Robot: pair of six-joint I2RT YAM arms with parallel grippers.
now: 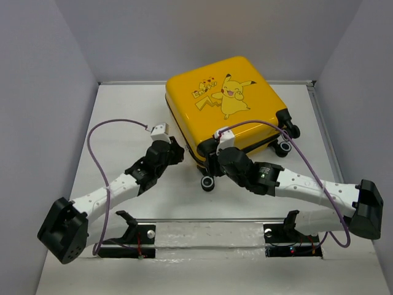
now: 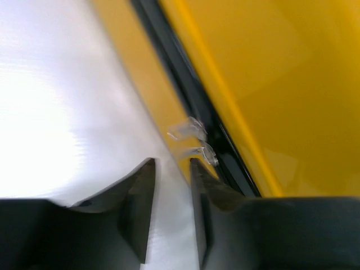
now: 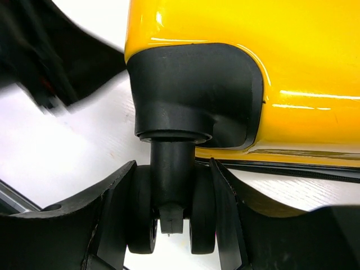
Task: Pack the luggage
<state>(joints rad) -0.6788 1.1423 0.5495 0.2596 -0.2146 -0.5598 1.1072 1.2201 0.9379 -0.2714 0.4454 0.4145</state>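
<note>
Inspecting luggage, closed, at twelve o'clock on the table: shell judged rigid, glossy, slippery. My right gripper clamps its six o'clock caster wheel, a sound hold. My left gripper, barely parted, empty, faces its eight o'clock zipper pulls.

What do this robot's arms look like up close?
The left arm and right arm are slim white segments with small dark dots, linked by chunky black joints. A purple cable loops along each. The fingers are black, flat and tapered.
</note>
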